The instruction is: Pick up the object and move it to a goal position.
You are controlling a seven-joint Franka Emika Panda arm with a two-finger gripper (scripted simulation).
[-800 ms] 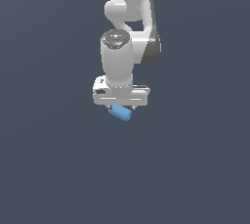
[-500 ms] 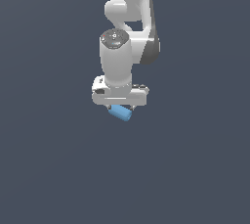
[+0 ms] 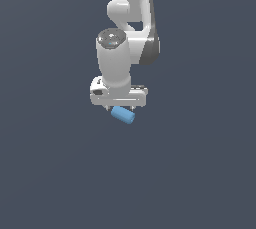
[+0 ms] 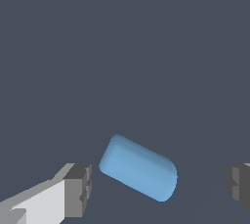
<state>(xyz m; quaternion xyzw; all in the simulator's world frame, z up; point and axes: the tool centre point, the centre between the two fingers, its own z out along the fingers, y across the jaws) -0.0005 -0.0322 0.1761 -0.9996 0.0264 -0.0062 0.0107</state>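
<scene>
In the exterior view the arm (image 3: 131, 28) is cut off at the top edge; the hand (image 3: 120, 107) hangs at frame centre, its fingers mostly hidden behind its body; the cylinder (image 3: 122, 115) lies tilted just below it on the dark surface (image 3: 200, 173); in the wrist view the hand (image 4: 156, 184) stands apart, fingers (image 4: 78, 189) either side of the cylinder (image 4: 139, 168), touching neither.
</scene>
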